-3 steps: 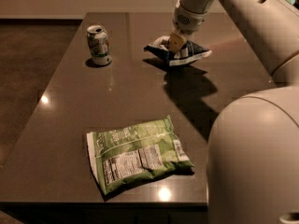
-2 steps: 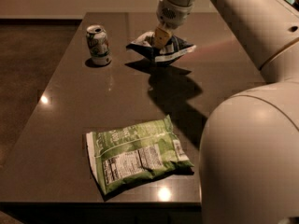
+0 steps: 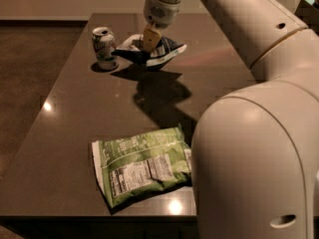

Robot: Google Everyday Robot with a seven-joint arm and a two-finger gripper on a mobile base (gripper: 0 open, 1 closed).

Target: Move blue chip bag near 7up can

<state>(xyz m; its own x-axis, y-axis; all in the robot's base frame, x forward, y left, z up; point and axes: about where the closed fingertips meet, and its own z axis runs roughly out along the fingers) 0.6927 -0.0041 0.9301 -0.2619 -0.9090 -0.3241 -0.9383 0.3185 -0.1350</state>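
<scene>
The blue chip bag (image 3: 160, 54) is a crinkled dark navy bag with white patches. It hangs in my gripper (image 3: 149, 45), a little above the dark table (image 3: 75, 118), at the far middle. My gripper is shut on the bag's middle. The 7up can (image 3: 104, 48) stands upright on the table just left of the bag, green and white with a silver top. The bag's left tip reaches close to the can; I cannot tell if they touch.
A larger light green chip bag (image 3: 142, 166) lies flat near the table's front edge. My arm's large white body (image 3: 254, 148) fills the right side and hides the table's right part. The floor lies beyond the table's left edge.
My gripper has carried the blue chip bag leftward, from the far right-middle of the table to just beside the 7up can. The can and green bag have not moved.
</scene>
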